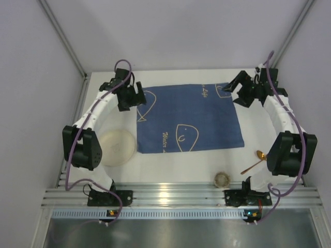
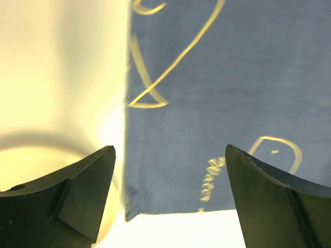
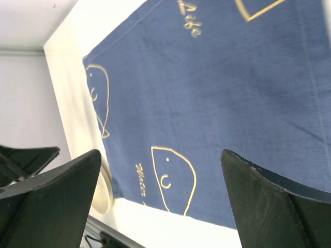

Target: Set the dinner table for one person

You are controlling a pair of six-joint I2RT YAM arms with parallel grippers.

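On the matte white dinner table (image 1: 176, 164), the round cream plate (image 1: 118, 147) lies just beside the blue printed cloth (image 1: 189, 118), nearer the wide-open left gripper (image 1: 138, 98) than the equally wide-open right gripper (image 1: 231, 92).

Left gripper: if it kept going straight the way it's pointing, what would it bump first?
Probably the blue cloth, near its edge beside the plate. The open left gripper aims down at that spot, though depth is hard to judge.

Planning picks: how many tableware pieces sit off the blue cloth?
3: plate left of the cloth, spoon beside the right arm, small cup near the rail. Arms may hide more.
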